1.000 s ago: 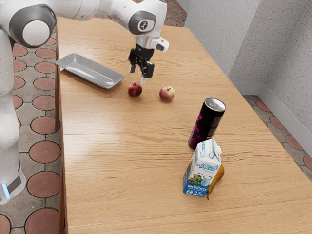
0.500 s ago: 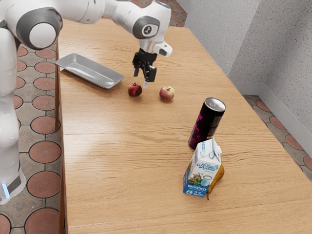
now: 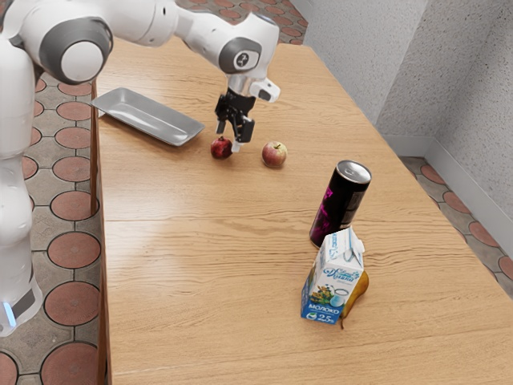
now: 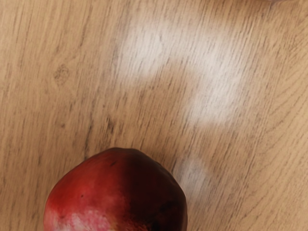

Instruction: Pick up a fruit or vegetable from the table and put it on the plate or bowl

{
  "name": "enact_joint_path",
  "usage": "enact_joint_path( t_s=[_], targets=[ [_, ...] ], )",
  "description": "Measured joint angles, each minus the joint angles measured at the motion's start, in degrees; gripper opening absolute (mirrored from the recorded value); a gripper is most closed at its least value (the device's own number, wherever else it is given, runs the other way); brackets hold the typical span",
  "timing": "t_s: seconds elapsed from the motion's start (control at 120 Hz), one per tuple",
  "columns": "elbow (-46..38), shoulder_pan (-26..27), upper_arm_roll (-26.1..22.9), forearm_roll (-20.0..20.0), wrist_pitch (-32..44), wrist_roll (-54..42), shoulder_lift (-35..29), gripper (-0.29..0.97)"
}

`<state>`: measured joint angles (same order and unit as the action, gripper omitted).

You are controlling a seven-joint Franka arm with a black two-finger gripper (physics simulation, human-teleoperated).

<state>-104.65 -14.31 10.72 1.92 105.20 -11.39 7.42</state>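
Pomegranate [image 4: 115, 192] lies on the surface [image 3: 240, 241] just under my pincer [image 3: 229, 135], upper middle of the exterior view, its fingers apart and empty. I judge this the reach step: next I must sink straight down and close on the fruit. Farther out I count one apple [image 3: 274, 153], one tray [image 3: 144, 116], one can [image 3: 341, 200], one carton [image 3: 335, 277], one pear [image 3: 361, 289].

Wooden table [image 3: 200, 265] bears tray [image 3: 147, 116], pomegranate [image 3: 220, 147], apple [image 3: 274, 153], can [image 3: 340, 202], carton [image 3: 333, 276], pear [image 3: 361, 287].

Dark red pomegranate [image 3: 222, 147] on bench [image 3: 240, 241], just under jaws. Red-yellow apple [image 3: 274, 154] near jaws. Flat grey tray [image 3: 147, 115] farther off, opposite side.
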Motion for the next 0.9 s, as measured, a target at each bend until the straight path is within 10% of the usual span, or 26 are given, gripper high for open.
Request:
enact_joint_path(
  t_s=[0.9],
  targets=[
    [-1.26,-1.14,0.33,1.65,2.71,-2.49,2.33,0.68]
  ],
)
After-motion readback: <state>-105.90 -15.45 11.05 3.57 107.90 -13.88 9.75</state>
